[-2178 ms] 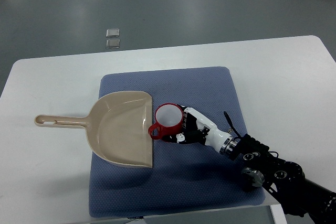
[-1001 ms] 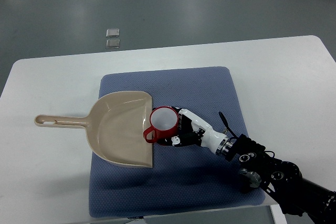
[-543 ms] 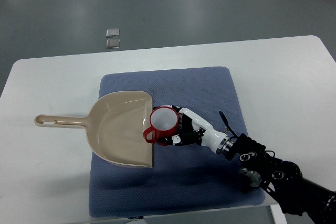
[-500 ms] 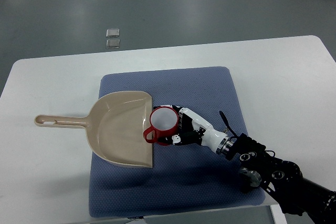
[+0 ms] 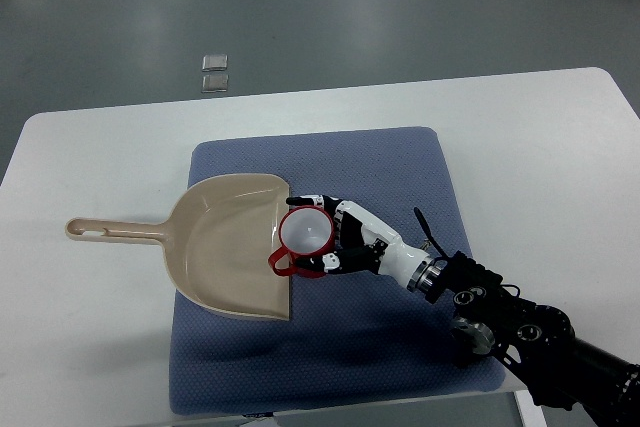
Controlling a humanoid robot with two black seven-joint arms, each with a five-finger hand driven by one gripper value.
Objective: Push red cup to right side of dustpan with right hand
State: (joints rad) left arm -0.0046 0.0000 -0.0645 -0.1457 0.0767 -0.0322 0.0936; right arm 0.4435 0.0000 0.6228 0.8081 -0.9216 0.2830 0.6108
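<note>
Nearest the camera, the right arm enters from the lower right corner, its dark jointed forearm lying over the blue mat (image 5: 400, 167) and reaching up and left. At its end the right hand (image 5: 345, 242) is white and black, with its fingers (image 5: 312, 201) curved around the far and near sides of the red cup (image 5: 303, 235), touching its wall in a loose cradle rather than a clear tight grip. The cup stands upright with its white inside showing, its handle pointing down and left. It sits at the right, open edge of the beige dustpan (image 5: 230, 247), its rim and handle overlapping that edge slightly. The dustpan lies flat on the left part of the mat, its long handle stretching left onto the white worktop (image 5: 90, 167). Beyond the worktop's far edge, two small pale square tiles (image 5: 214, 71) lie on the grey floor (image 5: 350, 7).
</note>
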